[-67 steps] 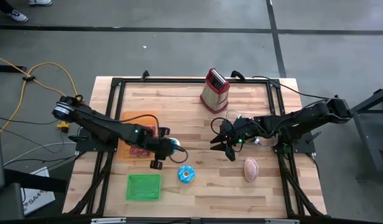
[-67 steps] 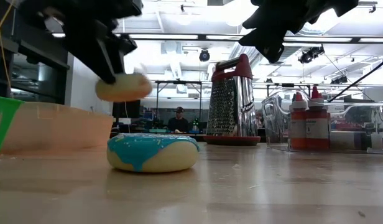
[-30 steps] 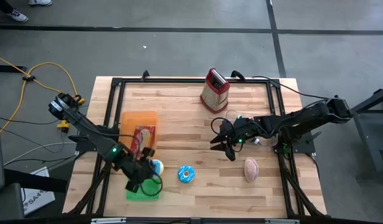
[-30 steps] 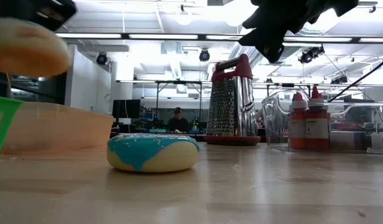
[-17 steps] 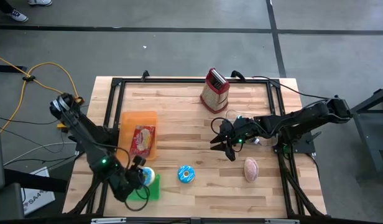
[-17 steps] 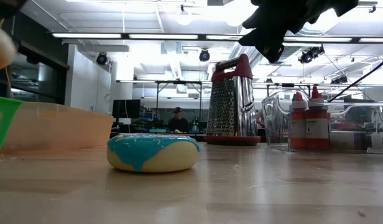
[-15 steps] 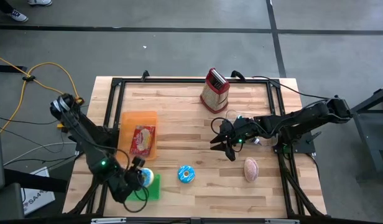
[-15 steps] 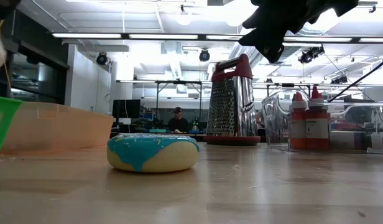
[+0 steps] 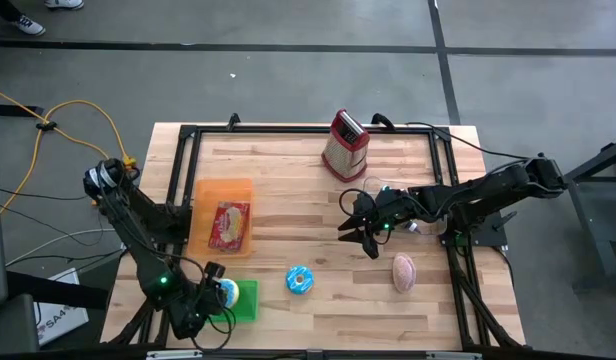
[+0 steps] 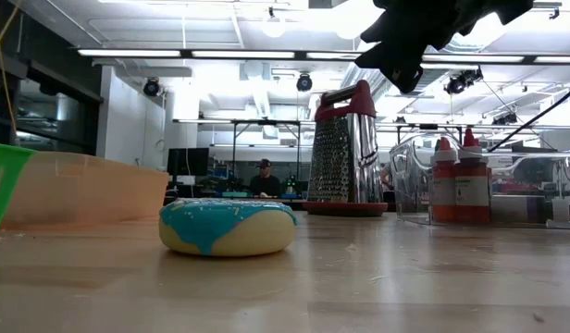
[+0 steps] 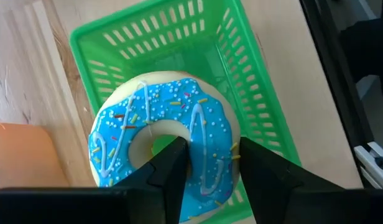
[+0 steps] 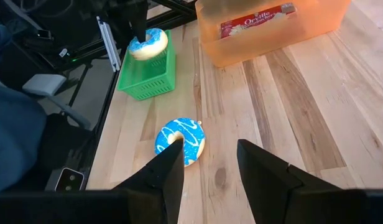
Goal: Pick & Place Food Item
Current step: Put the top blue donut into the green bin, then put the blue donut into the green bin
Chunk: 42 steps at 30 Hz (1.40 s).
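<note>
High view: left gripper hangs over the near-left green plastic basket, clamped on a blue-iced sprinkled doughnut. Left wrist view: fingers pinch the ring's side, basket floor directly below. Right wrist view: right gripper part-open, empty, well apart.

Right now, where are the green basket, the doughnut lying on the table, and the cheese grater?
green basket [image 11: 253, 93], left wrist view, its slatted side wall.
doughnut on the table [image 9: 300, 280], high view, its blue icing.
cheese grater [image 10: 339, 153], low view, its metal face.
</note>
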{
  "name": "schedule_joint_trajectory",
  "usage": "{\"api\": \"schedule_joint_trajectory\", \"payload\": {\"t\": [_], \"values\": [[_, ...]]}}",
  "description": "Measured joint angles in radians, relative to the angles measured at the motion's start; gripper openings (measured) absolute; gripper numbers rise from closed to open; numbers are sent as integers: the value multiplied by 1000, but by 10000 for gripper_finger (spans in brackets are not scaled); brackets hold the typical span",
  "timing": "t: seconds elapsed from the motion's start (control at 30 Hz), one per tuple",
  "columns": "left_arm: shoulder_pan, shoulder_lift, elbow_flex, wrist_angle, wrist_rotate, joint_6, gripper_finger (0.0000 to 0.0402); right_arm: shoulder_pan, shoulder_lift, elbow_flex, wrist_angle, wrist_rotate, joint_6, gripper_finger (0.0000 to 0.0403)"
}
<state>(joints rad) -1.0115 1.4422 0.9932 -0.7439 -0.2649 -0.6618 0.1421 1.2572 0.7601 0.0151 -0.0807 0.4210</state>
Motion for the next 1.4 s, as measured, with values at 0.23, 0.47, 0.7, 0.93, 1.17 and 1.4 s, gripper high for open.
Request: {"api": "schedule_joint_trajectory", "payload": {"t": [0.23,0.47,0.7,0.93,1.17,1.4], "values": [[0,50,0,38,1,-25,133,0,0,0,0,0,0,139],[0,97,0,58,8,-83,133,0,0,0,0,0,0,139],[-22,128,0,78,13,-152,133,0,0,0,0,0,0,139],[-28,149,0,80,5,-177,133,0,0,0,0,0,0,139],[-28,160,0,79,5,-177,138,0,0,0,0,0,0,139],[-28,160,0,79,4,-177,178,0,0,0,0,0,0,138]]}}
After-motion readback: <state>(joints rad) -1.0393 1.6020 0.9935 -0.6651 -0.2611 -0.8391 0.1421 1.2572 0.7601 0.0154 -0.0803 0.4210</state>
